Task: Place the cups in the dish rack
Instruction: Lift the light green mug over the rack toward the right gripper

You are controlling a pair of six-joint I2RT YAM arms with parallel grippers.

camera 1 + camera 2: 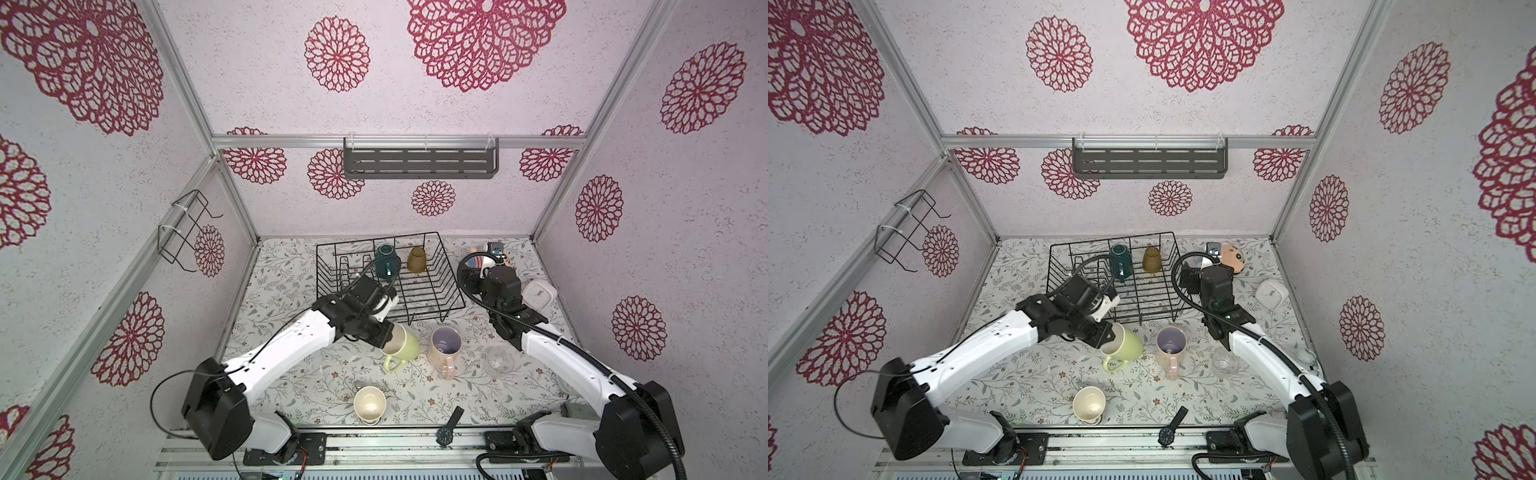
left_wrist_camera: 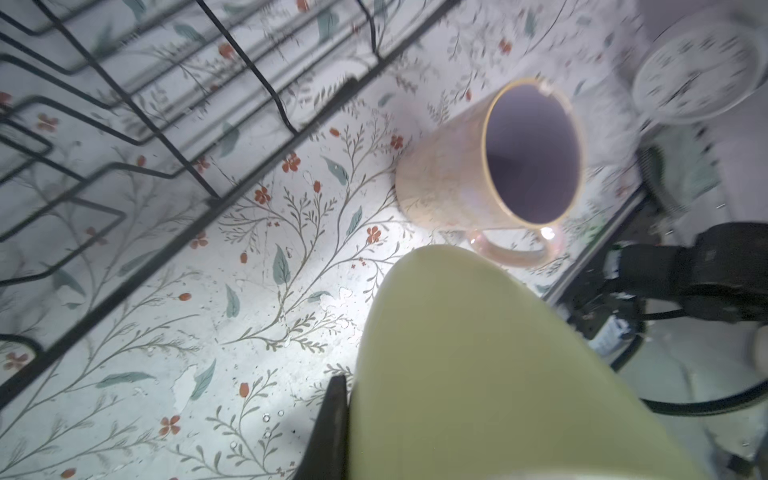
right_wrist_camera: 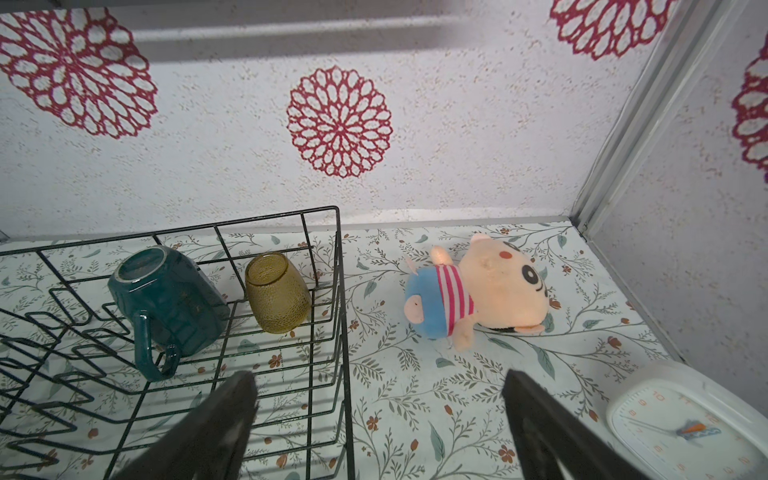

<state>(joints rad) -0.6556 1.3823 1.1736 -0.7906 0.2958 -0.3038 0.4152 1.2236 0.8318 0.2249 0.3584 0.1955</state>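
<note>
Yellow-green mug (image 2: pixel 478 365) fills the lower frame of your left wrist view, tilted, the left gripper (image 1: pixel 384 338) with its jaws clamped on its rim. Your right gripper (image 3: pixel 374 419) has its jaws spread wide, holding nothing. At upper centre in both top views, the dish rack (image 1: pixel 451 291) holds the teal mug (image 1: pixel 386 259) and amber tumbler (image 1: pixel 416 259), both upside down.

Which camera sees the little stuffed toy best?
The right wrist view: the plush toy lies in full sight on the table beside the dish rack. In a top view only its face peeks out behind the right arm. The left wrist view misses it.
</note>
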